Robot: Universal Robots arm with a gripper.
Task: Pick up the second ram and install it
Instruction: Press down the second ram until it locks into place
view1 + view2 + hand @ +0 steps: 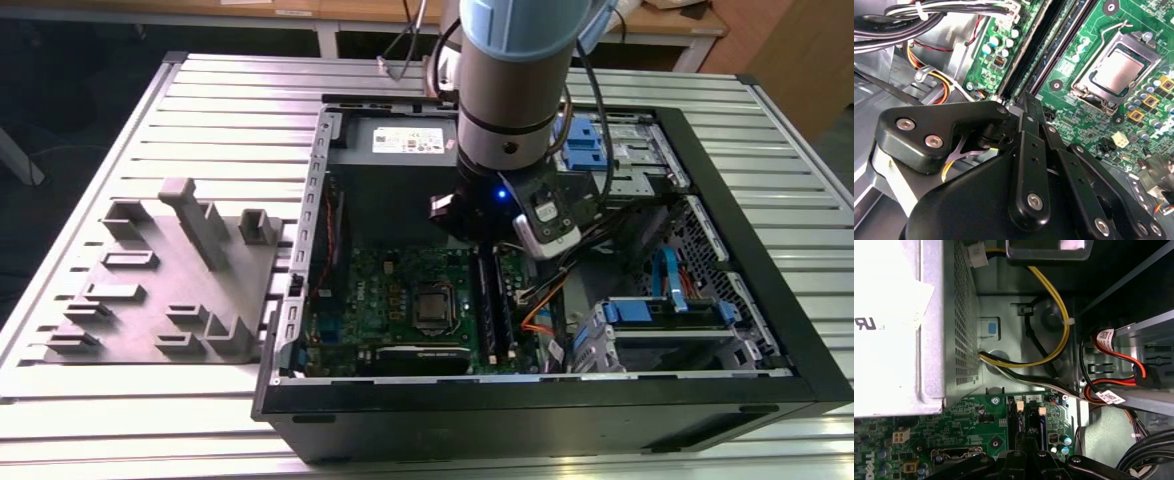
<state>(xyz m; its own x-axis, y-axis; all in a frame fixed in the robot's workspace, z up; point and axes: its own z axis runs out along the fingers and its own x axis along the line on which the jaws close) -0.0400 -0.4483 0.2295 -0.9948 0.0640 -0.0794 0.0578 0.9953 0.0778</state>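
Gripper fingers stand close together above the motherboard slots; whether they hold the second ram, I cannot tell.

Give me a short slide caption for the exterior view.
Robot arm reaching down into an open computer case, its gripper over the green motherboard.
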